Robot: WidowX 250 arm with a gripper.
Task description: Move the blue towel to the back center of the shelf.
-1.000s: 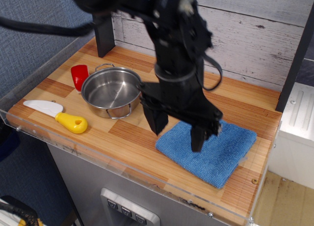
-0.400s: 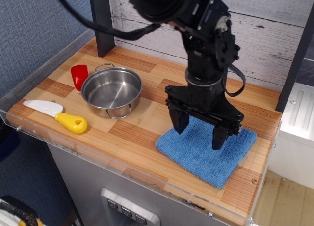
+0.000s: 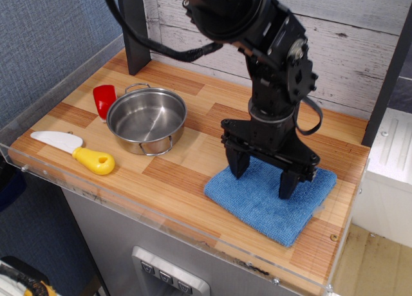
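Claw [image 3: 262, 177] spread wide, poised right over blue towel [image 3: 270, 199], nothing gripped yet. Towel parked at front right corner of worktop [image 3: 187, 174]. Best done by lowering straight down so a thick fold gets pinched, not just nap. Towel's folded squarish, nubby terry, medium blue, lying flat, corners tidy.

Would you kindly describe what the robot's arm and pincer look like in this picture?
The arm is matte black throughout, built of bulky rounded joint housings with small pale screw heads. A thick black cable loops along it. The black two-fingered pincer has a wide crossbar and chunky, blunt fingers. No markings are legible.
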